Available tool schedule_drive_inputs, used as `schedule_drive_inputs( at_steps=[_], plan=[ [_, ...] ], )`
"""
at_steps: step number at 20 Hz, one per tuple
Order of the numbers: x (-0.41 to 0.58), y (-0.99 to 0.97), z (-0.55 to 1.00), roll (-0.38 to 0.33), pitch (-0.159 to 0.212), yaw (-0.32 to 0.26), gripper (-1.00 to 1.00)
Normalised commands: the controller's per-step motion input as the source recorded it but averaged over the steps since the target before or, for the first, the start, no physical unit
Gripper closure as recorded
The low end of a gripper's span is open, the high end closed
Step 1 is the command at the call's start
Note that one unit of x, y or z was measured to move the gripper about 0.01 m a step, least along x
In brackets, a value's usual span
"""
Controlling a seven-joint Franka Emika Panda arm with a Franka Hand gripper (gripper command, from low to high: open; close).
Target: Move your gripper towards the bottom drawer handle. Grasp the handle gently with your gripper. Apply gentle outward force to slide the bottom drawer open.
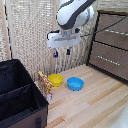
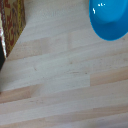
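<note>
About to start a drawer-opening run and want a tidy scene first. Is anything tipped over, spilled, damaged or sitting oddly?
Nothing stands out. The blue bowl and yellow bowl sit upright and apart on the wooden floor, with no spill. Both dresser drawers, including the bottom drawer, look closed. The gripper hangs above the bowls.

Blue bowl (image 2: 110,19) cut off at the wrist view's edge, toward 1 o'clock. Black fabric bin (image 1: 20,95) cropped at 8 o'clock in the exterior view. Gripper (image 1: 62,52) open there, its fingers well apart.
</note>
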Motion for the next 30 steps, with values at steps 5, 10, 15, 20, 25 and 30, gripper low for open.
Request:
schedule_drive_inputs(
  at_steps=[5,10,15,20,25,30],
  plan=[
    [0.013,0.03,0.01,-0.337,-0.002,0.133,-1.0],
    [0.0,0.0,-0.02,-0.375,-0.017,0.123,-1.0],
    [0.0,0.0,-0.03,-0.375,-0.014,0.121,-1.0],
    [0.0,0.0,-0.02,-0.375,-0.014,0.12,-1.0],
    [0.0,0.0,-0.03,-0.375,-0.01,0.119,-1.0],
    [0.0,0.0,-0.03,-0.375,-0.003,0.117,-1.0]
  ],
)
